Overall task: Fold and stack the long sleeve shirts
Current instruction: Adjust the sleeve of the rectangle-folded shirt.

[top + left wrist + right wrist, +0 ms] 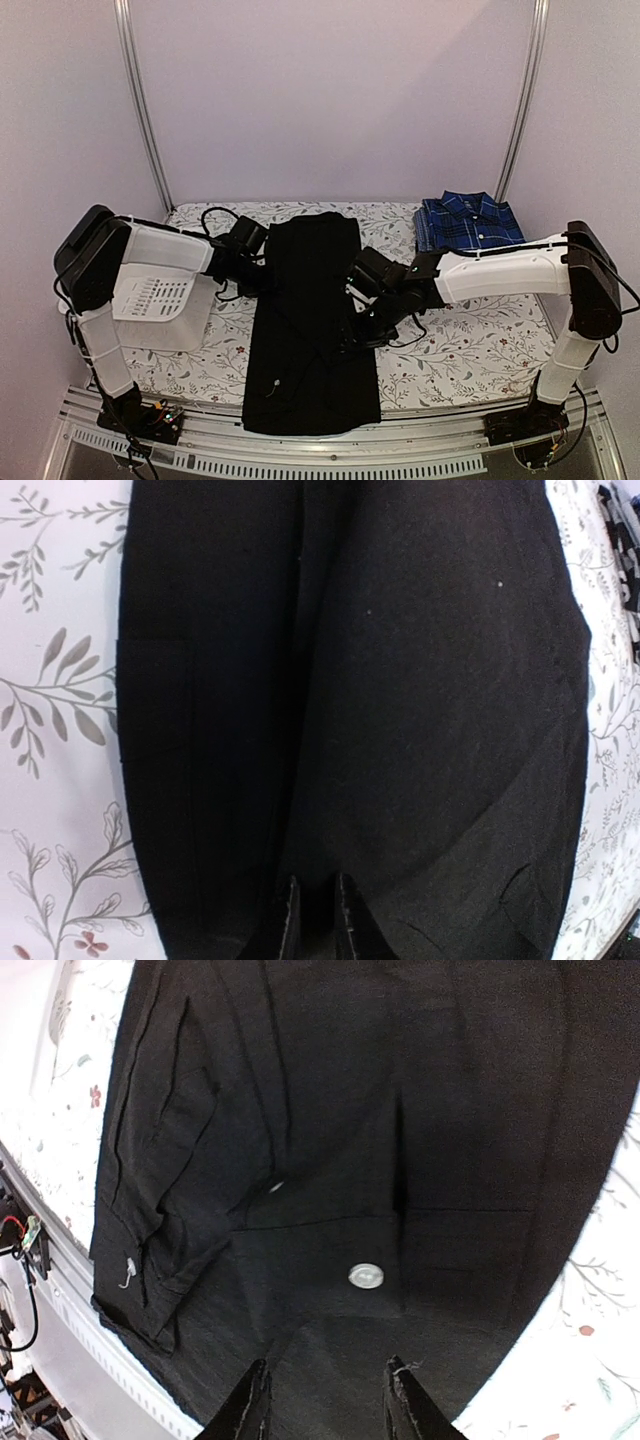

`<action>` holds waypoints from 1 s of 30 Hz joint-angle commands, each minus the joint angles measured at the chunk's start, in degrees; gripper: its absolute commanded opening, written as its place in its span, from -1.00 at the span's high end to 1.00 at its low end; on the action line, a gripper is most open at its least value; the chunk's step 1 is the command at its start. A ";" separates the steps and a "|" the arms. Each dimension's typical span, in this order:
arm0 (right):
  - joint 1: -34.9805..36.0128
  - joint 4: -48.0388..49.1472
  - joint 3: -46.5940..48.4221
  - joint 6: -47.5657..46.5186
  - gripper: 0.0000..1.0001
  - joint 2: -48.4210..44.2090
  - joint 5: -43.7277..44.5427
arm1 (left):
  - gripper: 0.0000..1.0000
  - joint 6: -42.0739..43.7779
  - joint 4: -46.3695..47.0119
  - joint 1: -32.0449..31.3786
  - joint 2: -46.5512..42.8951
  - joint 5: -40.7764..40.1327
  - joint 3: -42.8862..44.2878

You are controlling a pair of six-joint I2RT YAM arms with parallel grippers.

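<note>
one black shirt (312, 330), one blue plaid shirt (467, 220), one white slotted basket (170, 325), maybe two pale buttons (366, 1276)

White arm shells (500, 272); black joints (592, 280), cables (214, 214); right tool (328, 1364) black.

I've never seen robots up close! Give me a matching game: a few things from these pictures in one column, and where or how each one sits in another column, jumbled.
Things:
1. black shirt
2. plaid shirt
3. white basket
4. right end effector

Places or states:
A. folded, at the far right corner
B. on the left side of the table
C. fingers apart, over the black shirt
D. laid out long down the middle

Pairs: 1-D, 2-A, 3-B, 4-C
</note>
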 commanded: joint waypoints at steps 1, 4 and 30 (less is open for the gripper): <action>-2.15 1.23 -3.88 0.19 0.30 -2.70 3.92 | 0.76 1.43 -1.94 1.26 1.36 -2.22 1.69; -2.34 1.94 -4.33 -0.07 0.35 -2.70 4.74 | 0.74 2.20 -3.50 1.45 0.70 -3.50 2.31; -4.09 10.68 5.75 -3.86 0.54 9.05 5.33 | 0.59 11.39 -4.63 3.66 20.08 0.92 30.37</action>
